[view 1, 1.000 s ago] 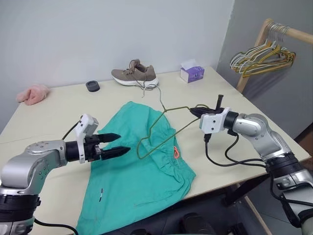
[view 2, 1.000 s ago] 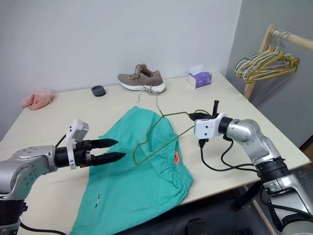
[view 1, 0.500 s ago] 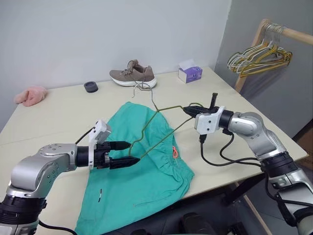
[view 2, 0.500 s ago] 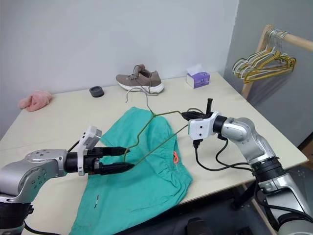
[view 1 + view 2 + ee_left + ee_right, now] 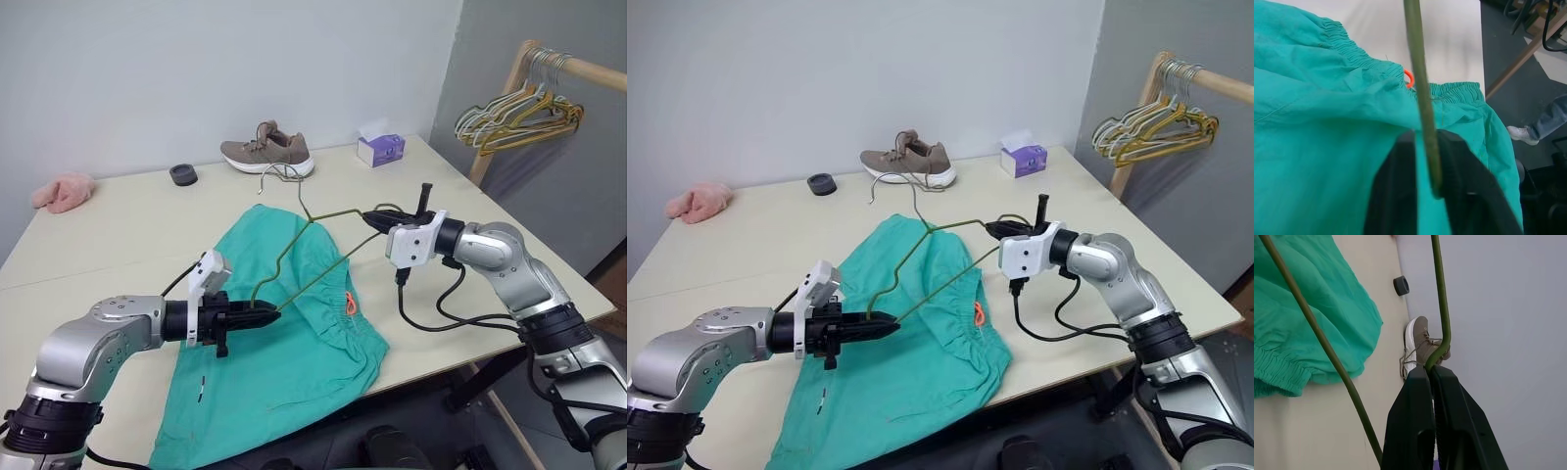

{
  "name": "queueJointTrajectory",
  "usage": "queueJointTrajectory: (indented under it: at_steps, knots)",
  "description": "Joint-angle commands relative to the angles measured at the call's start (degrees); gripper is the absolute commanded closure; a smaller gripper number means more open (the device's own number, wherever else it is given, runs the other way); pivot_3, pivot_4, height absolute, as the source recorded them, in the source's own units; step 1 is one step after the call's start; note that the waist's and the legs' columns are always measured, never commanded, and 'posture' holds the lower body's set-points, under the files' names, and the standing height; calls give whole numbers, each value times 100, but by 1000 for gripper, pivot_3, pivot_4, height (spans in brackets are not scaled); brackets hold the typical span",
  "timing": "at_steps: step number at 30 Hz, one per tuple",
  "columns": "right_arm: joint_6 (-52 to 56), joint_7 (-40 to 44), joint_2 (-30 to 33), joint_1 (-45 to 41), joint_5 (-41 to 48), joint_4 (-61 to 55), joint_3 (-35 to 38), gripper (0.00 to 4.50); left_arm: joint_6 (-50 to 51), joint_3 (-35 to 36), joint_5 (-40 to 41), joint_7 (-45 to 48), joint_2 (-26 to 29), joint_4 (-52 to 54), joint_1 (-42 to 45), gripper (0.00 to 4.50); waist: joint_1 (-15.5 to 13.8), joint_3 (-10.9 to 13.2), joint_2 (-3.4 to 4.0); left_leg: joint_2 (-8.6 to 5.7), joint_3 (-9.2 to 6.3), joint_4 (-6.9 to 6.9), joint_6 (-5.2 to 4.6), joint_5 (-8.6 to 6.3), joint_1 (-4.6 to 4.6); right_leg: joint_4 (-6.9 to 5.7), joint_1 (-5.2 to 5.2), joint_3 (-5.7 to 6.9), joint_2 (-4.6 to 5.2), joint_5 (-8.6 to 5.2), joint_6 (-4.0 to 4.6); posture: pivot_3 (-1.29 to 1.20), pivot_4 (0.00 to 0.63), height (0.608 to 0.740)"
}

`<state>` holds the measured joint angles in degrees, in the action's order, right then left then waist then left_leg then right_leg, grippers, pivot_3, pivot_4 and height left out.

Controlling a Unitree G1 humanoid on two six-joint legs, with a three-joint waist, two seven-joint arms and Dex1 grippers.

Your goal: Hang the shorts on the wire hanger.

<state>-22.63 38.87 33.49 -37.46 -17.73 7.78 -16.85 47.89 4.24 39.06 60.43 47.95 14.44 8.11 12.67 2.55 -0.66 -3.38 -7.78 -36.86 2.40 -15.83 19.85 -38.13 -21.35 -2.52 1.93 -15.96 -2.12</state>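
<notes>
From the left eye, the thin olive-green bent-wire hanger (image 5: 315,247) hung in the air above the teal-green soft cloth shorts (image 5: 284,333), which lay spread flat on the pale tabletop (image 5: 118,220); its long axis ran slantwise between the two arms, low at the left gripper (image 5: 263,314) and high at the right gripper (image 5: 373,219). From the right eye, the left forearm reached level across the near part of the shorts, closing on the hanger's lower corner, while the right arm bent in from the table's right side to clamp the upper corner; the shorts lay directly beneath, nearer the left gripper, so threading a leg would likely fall to lowering that end. From the left wrist, both black fingers (image 5: 1396,196) were closing on the wire, with the gathered waistband and orange drawstring (image 5: 1409,77) just beyond. From the right wrist, the fingers were pressed together on the wire's bend, a brown lace-up shoe (image 5: 1420,340) beyond.
</notes>
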Motion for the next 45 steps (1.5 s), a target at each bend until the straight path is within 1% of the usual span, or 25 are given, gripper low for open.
queueJointTrajectory:
  at_steps: [1, 5, 8, 13, 16, 18, 19, 23, 26, 30, 36, 39, 41, 44, 45]
  knots:
    - [275, 276, -16, -13, 243, -305, 49, 4500, -262, 55, -62, 100, -3, -40, -62, 4476, -3, 0, 0, 1, -1, 0, 0, 0, 0, 0, 0, 1, 0, 0, 0, -238, 0, 740]
    - [471, 701, 60, 186, 498, -577, 38, 4500, -499, 31, -251, 142, 55, -120, -148, 4476, -13, 0, 0, 0, -2, 0, -1, -1, 2, 3, 0, 1, 0, 1, 1, -236, 0, 740]
    - [1074, 1130, 139, 346, 1018, -1005, 186, 3792, -812, 22, -557, 108, 100, -178, -165, 4500, -26, 0, 0, 1, -3, 0, -2, -1, 2, 2, 0, 2, 0, 1, 1, -234, 0, 740]
    - [2323, 1845, 584, 480, 1768, -1563, 463, 2073, -1416, -28, -1142, 98, 223, -354, -144, 4500, -85, 1, 2, 1, -3, -2, -3, -2, 2, 2, 0, 3, 0, 0, -3, -234, 0, 740]
    - [3524, 2268, 948, 638, 2404, -2096, 679, 967, -1843, -102, -1556, 115, 378, -411, -145, 4500, -122, 1, 2, 1, -2, -1, -5, -3, 2, 4, 0, 2, 0, -1, -4, -234, 0, 740]
    - [4304, 2371, 1147, 704, 2745, -2443, 837, 215, -2203, -197, -1899, 155, 534, -410, -151, 4500, -148, 2, 2, 2, -3, 0, -6, -4, 3, 5, -1, 4, 0, -1, -4, -234, 0, 740]
    - [4529, 2331, 1179, 717, 2817, -2556, 876, 37, -2339, -227, -2000, 184, 586, -408, -153, 4500, -149, 2, 3, 3, -4, 0, -6, -4, 4, 6, -2, 5, 0, -1, -4, -241, 0, 740]
    - [5343, 2216, 1186, 717, 2917, -2974, 682, 37, -2667, -354, -2241, 311, 713, -225, -77, 4500, -147, 4, 6, 3, 2, 0, -6, -5, 3, 6, -2, 2, 1, -1, -5, -246, 0, 740]
    - [5674, 2082, 1089, 649, 2653, -3012, 252, 37, -2649, -422, -2273, 353, 698, -30, 87, 4500, -151, 4, 5, 3, 1, 0, -6, -5, 5, 6, -1, 4, 1, 0, -8, -248, 0, 740]
    - [5721, 1866, 824, 350, 2177, -2600, -323, 37, -2502, -497, -2200, 404, 698, 293, 229, 4500, -123, 5, 7, 3, 5, -1, -7, -6, 4, 5, -2, 2, 1, 1, -11, -244, 0, 740]
    - [5569, 2127, 815, 10, 1858, -2100, -757, 37, -2564, -497, -2276, 501, 784, 382, 173, 4500, -134, 6, 9, 3, 2, 0, -7, -6, 6, 8, -4, 6, 2, 2, -12, -236, 0, 740]
    - [5637, 2394, 844, -78, 1888, -1992, -859, 642, -2668, -477, -2308, 524, 812, 342, 86, 4500, -135, 7, 9, 3, 3, 1, -9, -7, 7, 10, -4, 5, 2, 2, -12, -231, 0, 740]
    - [5707, 2599, 890, -114, 1944, -1967, -900, 1280, -2752, -472, -2349, 544, 819, 284, 61, 4500, -140, 7, 9, 3, 2, 0, -9, -7, 7, 11, -4, 6, 2, 2, -12, -230, 0, 740]
    - [5755, 2778, 922, -114, 1937, -1939, -931, 2473, -2833, -459, -2375, 567, 811, 214, 41, 4500, -144, 7, 10, 3, 2, 0, -10, -7, 7, 11, -4, 7, 2, 2, -12, -229, 0, 740]
    - [5747, 2803, 922, -105, 1908, -1918, -946, 2729, -2849, -458, -2377, 573, 805, 197, 40, 4500, -144, 7, 10, 3, 2, 0, -10, -7, 7, 11, -4, 7, 2, 2, -12, -229, 0, 740]
